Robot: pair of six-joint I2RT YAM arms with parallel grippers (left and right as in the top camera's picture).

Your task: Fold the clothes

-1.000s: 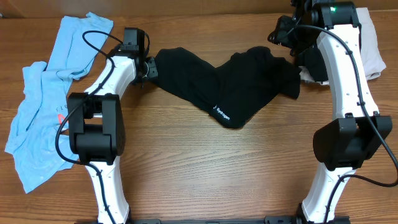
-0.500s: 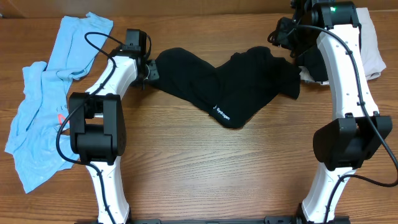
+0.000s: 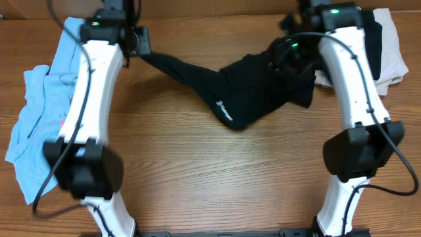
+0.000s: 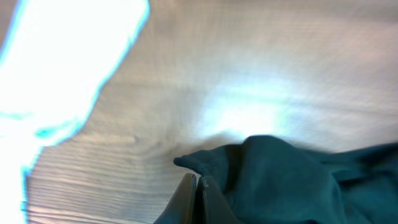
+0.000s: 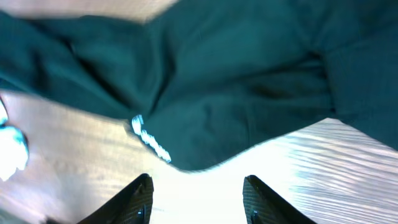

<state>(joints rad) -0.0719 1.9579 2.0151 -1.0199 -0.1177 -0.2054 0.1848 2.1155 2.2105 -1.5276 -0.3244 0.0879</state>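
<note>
Overhead: black T-shirt (image 3: 247,92) lies far centre on the table (image 3: 210,171), its left end drawn out taut. The left gripper (image 4: 196,186) is clamped on that end, probably to spread it flat. The right gripper (image 5: 199,196) hovers over the shirt's right part, jaws apart and empty, probably to take the other end. The light-blue shirt (image 3: 36,125) lies at the left.

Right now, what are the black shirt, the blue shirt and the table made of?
Black T-shirt: looks like soft matte knit cloth, maybe cotton; it drapes and wrinkles. Light-blue shirt: similar thin soft cloth, full of creases. Table: wood or wood-look laminate, smooth, slightly shiny; grain lines show.
</note>
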